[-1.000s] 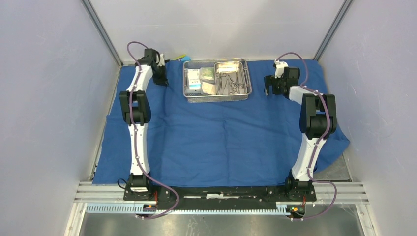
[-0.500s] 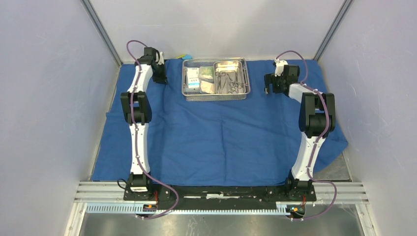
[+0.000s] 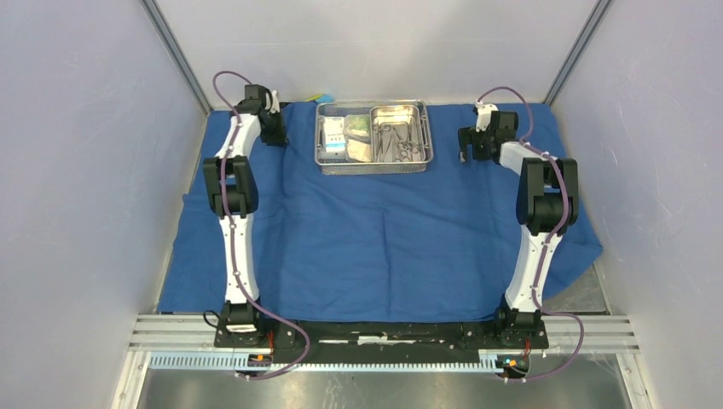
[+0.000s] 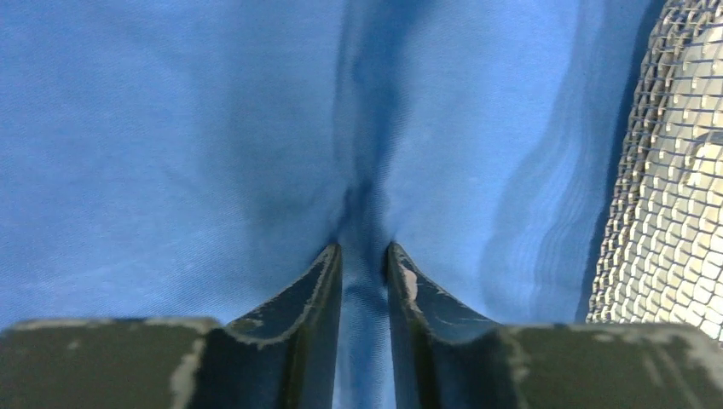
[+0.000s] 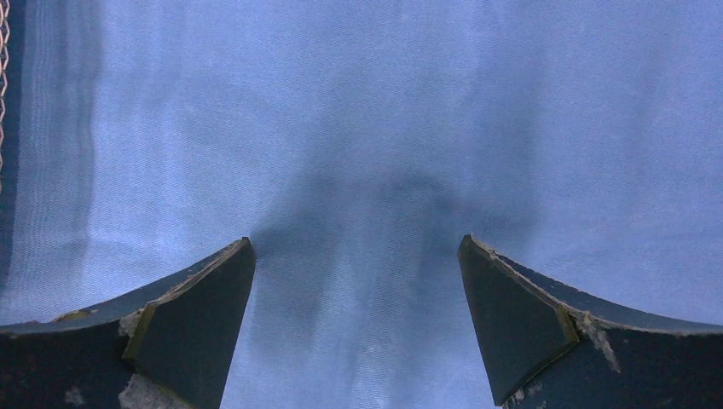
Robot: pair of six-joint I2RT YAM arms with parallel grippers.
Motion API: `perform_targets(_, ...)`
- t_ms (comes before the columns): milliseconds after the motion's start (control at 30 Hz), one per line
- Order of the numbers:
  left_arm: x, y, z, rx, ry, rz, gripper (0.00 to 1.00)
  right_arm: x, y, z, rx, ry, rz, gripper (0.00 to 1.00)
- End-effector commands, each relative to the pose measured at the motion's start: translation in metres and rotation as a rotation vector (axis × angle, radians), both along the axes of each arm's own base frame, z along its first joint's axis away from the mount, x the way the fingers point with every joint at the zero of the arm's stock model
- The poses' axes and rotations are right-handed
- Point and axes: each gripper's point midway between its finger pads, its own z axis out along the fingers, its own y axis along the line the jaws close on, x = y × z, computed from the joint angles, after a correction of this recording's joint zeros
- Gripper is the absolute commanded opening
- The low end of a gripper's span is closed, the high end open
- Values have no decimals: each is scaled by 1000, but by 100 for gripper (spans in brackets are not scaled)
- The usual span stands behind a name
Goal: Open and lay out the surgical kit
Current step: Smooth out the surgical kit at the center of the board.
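1. Jaws first: the left gripper [image 4: 362, 251] has its jaws drawn in to a narrow slit. A puckered ridge of the blue cloth wrap [image 4: 170, 128] runs up between them. Whether they bite that pleat or only straddle it, I cannot tell.
2. Over to the right gripper [image 5: 356, 243]: jaws spread wide with nothing between them, hanging low over smooth cloth with its shadow right underneath.
3. From overhead, the wrap fills the middle of the frame, opened out flat. The two grippers sit near its upper edge, one on either side of the tray. To my eye that is a sensible spot for working the top edge of the cloth flat without nudging the load.
4. The wire-mesh tray [image 3: 322, 141] sits at upper centre on the cloth. The steel pan [image 3: 397, 108] is in its right half with the slim instruments [image 3: 401, 145] inside, and the packets [image 3: 345, 136] are in its left half.
5. My read: the unwrapping looks done, but nothing is laid out yet. Next, that pleat needs to go smooth, and then the pieces come out of the tray.
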Motion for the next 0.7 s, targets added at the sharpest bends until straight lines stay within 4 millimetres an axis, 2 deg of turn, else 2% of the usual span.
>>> perform_targets(0, 7, 51, 37, 55, -97, 99, 40, 13, -7, 23, 8, -64, 3, 98)
perform_targets(200, 0, 55, 73, 41, -145, 95, 66, 14, -16, 46, 71, -110, -1, 98)
perform_targets(300, -6, 62, 95, 49, -176, 98, 81, 12, -18, 59, 77, -135, 7, 98)
perform_targets(400, -15, 72, 106, 68, -188, 92, 94, 8, -16, 68, 71, -149, 28, 98)
perform_targets(500, -31, 81, 103, 120, -165, 62, 99, 2, -15, 71, 60, -151, 44, 98)
perform_targets(667, -56, 103, 79, 226, -73, 10, 100, -3, -22, 65, 19, -125, 31, 98)
